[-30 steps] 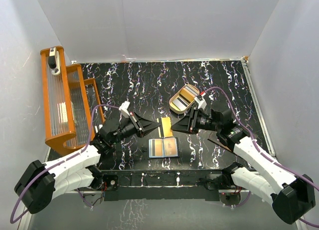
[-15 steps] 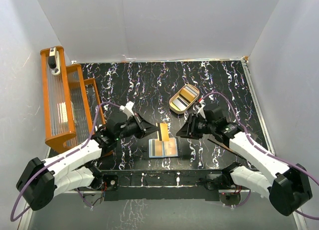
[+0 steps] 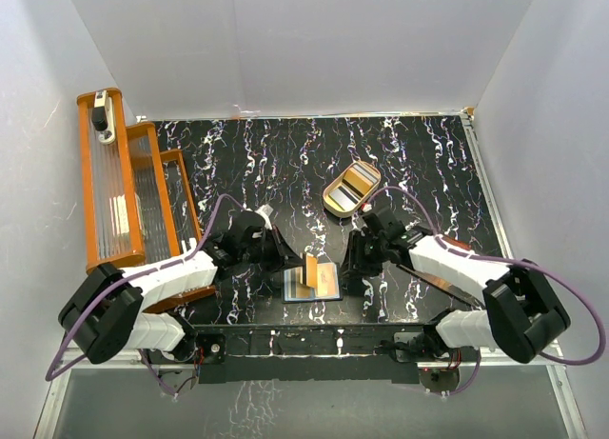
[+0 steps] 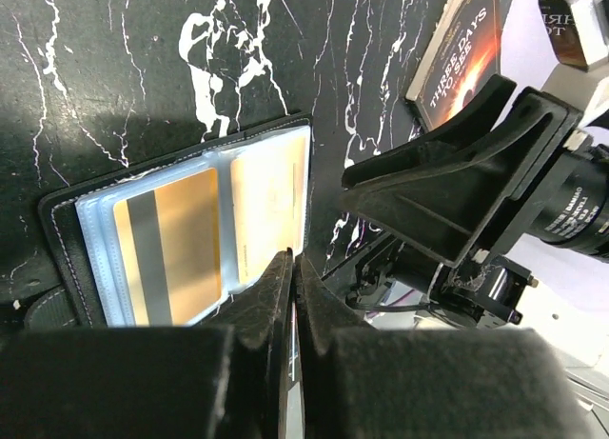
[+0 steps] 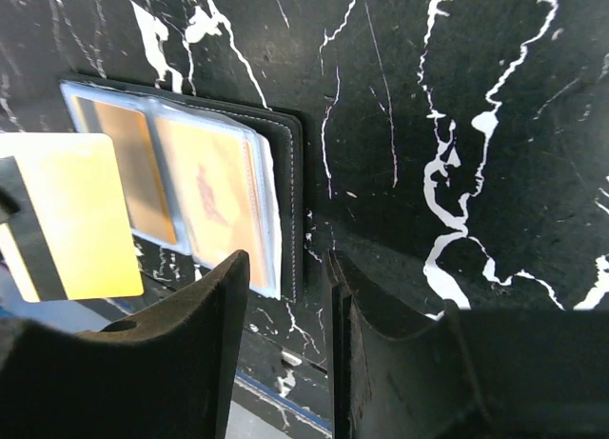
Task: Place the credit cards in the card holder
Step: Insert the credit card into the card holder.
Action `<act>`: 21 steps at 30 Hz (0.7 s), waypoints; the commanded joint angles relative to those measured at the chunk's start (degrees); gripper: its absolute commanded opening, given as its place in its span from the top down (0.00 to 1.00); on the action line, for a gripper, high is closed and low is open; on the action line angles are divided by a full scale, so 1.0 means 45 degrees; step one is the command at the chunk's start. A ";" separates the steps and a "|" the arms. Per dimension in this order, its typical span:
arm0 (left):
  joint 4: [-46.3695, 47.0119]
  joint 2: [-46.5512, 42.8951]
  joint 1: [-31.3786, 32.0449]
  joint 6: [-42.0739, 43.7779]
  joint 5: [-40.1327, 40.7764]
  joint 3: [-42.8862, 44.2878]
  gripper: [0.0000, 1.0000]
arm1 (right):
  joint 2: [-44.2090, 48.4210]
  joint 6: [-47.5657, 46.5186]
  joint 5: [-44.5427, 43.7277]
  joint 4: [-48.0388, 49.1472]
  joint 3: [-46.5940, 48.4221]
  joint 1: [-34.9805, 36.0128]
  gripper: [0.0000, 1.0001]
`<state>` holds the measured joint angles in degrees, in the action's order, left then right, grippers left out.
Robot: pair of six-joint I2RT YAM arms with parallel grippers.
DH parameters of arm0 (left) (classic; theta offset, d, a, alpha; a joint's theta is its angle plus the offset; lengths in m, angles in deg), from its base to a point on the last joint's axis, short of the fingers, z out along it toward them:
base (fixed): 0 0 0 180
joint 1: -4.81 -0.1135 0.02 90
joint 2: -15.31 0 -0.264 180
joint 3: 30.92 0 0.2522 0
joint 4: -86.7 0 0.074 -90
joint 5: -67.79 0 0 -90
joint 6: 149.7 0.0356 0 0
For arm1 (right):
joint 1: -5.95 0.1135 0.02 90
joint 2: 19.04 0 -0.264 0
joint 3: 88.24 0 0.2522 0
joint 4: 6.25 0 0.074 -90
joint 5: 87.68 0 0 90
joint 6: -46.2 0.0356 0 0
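Note:
The card holder (image 3: 324, 285) lies open on the black marbled table near its front edge. Its clear pockets show a gold card with a dark stripe (image 4: 171, 244) and a pale orange card (image 4: 268, 206). My left gripper (image 3: 297, 264) is shut on a gold-orange credit card (image 3: 310, 270), held upright over the holder's left half. That card is edge-on between my fingers in the left wrist view (image 4: 292, 310) and face-on in the right wrist view (image 5: 67, 215). My right gripper (image 3: 350, 268) is open and empty, low at the holder's right edge (image 5: 290, 210).
A tan oval tray (image 3: 333, 202) with more cards stands behind the holder. An orange rack (image 3: 124, 191) fills the left side. A thick dark book with pale lettering (image 4: 466, 39) lies under my right arm. The table's front edge is just below the holder.
Both arms have come forward and down toward the card holder. The left gripper brought the gold card from behind the holder to over it. The right gripper dropped to the holder's right edge.

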<state>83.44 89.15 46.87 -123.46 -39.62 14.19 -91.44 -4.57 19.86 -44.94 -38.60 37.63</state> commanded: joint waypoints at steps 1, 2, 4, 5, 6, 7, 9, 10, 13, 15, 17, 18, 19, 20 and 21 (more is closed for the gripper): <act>-0.0029 0.0157 -0.0033 0.0440 -0.0289 0.0055 1.00 | -0.0581 -0.0240 -0.1034 0.0767 0.0816 0.0674 0.65; 0.0047 0.0239 -0.0039 0.0435 -0.0333 0.0004 1.00 | -0.0746 -0.0242 -0.1135 0.0805 0.0870 0.0757 0.65; 0.0133 0.0368 -0.0044 0.0450 -0.0400 -0.0050 1.00 | -0.1077 -0.0276 -0.1276 0.0900 0.0973 0.0993 0.65; 0.0140 0.0426 -0.0033 0.0483 -0.0422 -0.0055 1.00 | -0.1240 -0.0310 -0.1341 0.0909 0.1036 0.1090 0.65; 0.0107 0.0487 -0.0036 0.0521 -0.0442 -0.0027 1.00 | -0.1416 -0.0362 -0.1430 0.0901 0.1107 0.1178 0.65; 0.0024 0.0544 -0.0049 0.0609 -0.0447 0.0026 1.00 | -0.1556 -0.0421 -0.1574 0.0865 0.1194 0.1267 0.65; -0.0169 0.0651 -0.0033 0.0752 -0.0457 0.0149 1.00 | -0.1821 -0.0477 -0.1799 0.0789 0.1312 0.1406 0.66; -0.0280 0.0701 -0.0041 0.0801 -0.0456 0.0194 1.00 | -0.1887 -0.0474 -0.1936 0.0778 0.1339 0.1442 0.66; -0.0442 0.0695 -0.0034 0.0712 -0.0330 0.0187 1.00 | -0.2120 -0.0476 -0.2250 0.0791 0.1279 0.1583 0.67; -0.0588 0.0633 -0.0041 0.0661 -0.0251 0.0142 1.00 | -0.2232 -0.0476 -0.2315 0.0859 0.1170 0.1655 0.68; -0.0750 0.0557 -0.0031 0.0655 -0.0179 0.0141 1.00 | -0.2258 -0.0458 -0.2433 0.0882 0.1051 0.1730 0.70; -0.0810 0.0513 -0.0031 0.0660 -0.0158 0.0132 1.00 | -0.2236 -0.0443 -0.2487 0.0873 0.0992 0.1749 0.72; -0.0827 0.0491 -0.0034 0.0641 -0.0155 0.0097 1.00 | -0.2203 -0.0414 -0.2506 0.0872 0.0899 0.1788 0.74; -0.0798 0.0486 -0.0044 0.0609 -0.0165 0.0053 1.00 | -0.2154 -0.0383 -0.2535 0.0876 0.0858 0.1793 0.76; -0.0745 0.0501 -0.0033 0.0571 -0.0200 0.0018 1.00 | -0.2126 -0.0345 -0.2565 0.0872 0.0807 0.1842 0.77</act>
<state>81.30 92.78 46.87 -121.12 -40.27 14.13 -100.91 -6.04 11.18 -42.52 -34.85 45.24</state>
